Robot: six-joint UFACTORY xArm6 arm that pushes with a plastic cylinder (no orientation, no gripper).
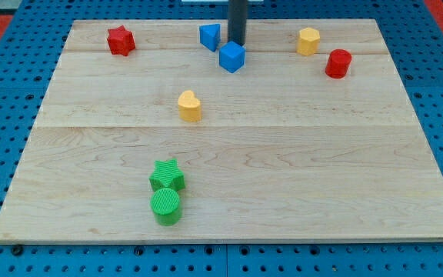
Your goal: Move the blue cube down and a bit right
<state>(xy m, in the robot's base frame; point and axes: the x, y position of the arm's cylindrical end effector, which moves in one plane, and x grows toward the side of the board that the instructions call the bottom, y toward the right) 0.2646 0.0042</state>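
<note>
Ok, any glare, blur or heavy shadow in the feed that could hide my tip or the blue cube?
Camera view: even light, no glare on the pale wooden board; the blue cube is sharp, with only a faint shadow; my tip shows dark and clear just above it.

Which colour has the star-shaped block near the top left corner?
Red star block, seen clearly in the camera view.

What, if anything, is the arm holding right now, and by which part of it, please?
Nothing is held: the arm ends in a bare rod. My tip stands just above the blue cube in the view, at its upper edge, beside another blue block.
</note>
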